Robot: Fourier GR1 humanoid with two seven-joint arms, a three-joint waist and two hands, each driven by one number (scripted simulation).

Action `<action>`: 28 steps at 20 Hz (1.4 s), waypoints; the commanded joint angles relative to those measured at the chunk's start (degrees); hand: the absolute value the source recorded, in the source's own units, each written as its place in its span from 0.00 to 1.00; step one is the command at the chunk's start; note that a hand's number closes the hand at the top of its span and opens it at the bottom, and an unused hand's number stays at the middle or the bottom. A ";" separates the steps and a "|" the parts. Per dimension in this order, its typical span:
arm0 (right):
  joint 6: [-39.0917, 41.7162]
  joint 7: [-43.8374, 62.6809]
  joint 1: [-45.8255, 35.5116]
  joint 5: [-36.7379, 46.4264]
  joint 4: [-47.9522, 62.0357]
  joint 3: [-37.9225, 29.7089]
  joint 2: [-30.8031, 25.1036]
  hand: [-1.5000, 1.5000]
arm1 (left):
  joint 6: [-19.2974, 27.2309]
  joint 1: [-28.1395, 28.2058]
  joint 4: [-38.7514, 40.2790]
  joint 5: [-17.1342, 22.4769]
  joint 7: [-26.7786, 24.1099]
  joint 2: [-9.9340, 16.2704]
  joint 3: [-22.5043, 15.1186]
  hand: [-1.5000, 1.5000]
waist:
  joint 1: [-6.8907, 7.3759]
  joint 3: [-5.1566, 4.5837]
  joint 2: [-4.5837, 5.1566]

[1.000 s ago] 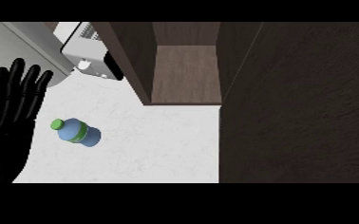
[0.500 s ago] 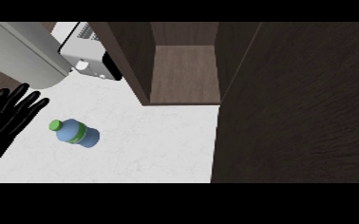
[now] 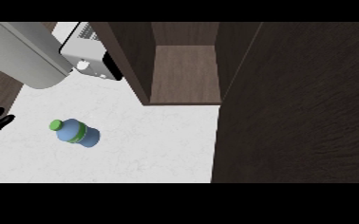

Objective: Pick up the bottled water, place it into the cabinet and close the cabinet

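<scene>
The bottled water, blue with a green cap and a green band, stands upright on the white counter at the left, cap pointing up. A small black sliver of my left hand shows at the left edge, a short way left of the bottle and apart from it. A grey object stands in the upper left corner. The dark wood cabinet stands open at the top middle, its inside bare. Its door hangs open and fills the right side. My right hand does not show.
A white and black appliance with a round knob stands at the upper left, just left of the cabinet's side wall. White counter stretches between the bottle and the open door.
My left hand has slipped from plain view at the left to almost off the left edge. A grey object has stayed in the upper left corner. The bottle has not moved.
</scene>
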 commanded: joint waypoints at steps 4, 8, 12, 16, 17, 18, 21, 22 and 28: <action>2.18 -2.84 5.64 -0.84 -3.24 -0.24 0.62 0.00 | -2.30 0.91 0.23 -0.72 1.34 -1.18 3.35 0.00 | 0.14 0.03 0.07; 1.37 -1.73 12.12 3.46 -9.20 5.84 1.83 0.00 | -3.24 -2.29 6.75 -6.84 -1.07 -3.94 4.39 0.00 | -0.46 -0.01 0.02; 4.18 -4.29 13.09 0.18 -8.73 2.58 -0.75 0.00 | -2.87 -8.06 13.03 -17.22 -4.79 -8.07 4.41 0.00 | -0.68 -0.03 0.14; 2.77 -1.91 14.30 2.78 -10.99 5.82 0.42 0.00 | -3.61 -11.13 18.31 -26.76 -9.10 -10.48 3.50 0.00 | -0.80 -0.09 0.20; 6.13 -7.00 16.88 -1.33 -8.08 0.88 -1.43 0.00 | -6.62 -10.02 21.35 -26.38 -11.26 -8.15 6.11 0.00 | -0.71 -0.03 0.10; 5.72 -5.74 17.12 -2.54 -10.68 0.51 -1.51 0.00 | -4.46 -13.09 23.03 -30.12 -12.28 -9.49 4.96 0.00 | -1.19 -0.07 0.17; 7.25 -9.78 21.04 0.02 -10.77 3.05 -1.00 0.00 | -5.96 -13.27 28.01 -34.64 -16.49 -10.46 4.01 0.00 | -1.39 -0.08 0.10; 7.63 -10.83 22.64 0.14 -11.27 2.39 -1.20 0.00 | -3.73 -12.94 25.69 -34.64 -16.05 -12.29 3.15 0.00 | -1.06 -0.04 0.02; 7.99 -11.51 23.38 0.70 -11.60 3.78 -1.67 0.00 | -1.29 -17.47 42.66 -48.29 -31.75 -12.06 1.79 0.00 | -1.69 -0.22 0.40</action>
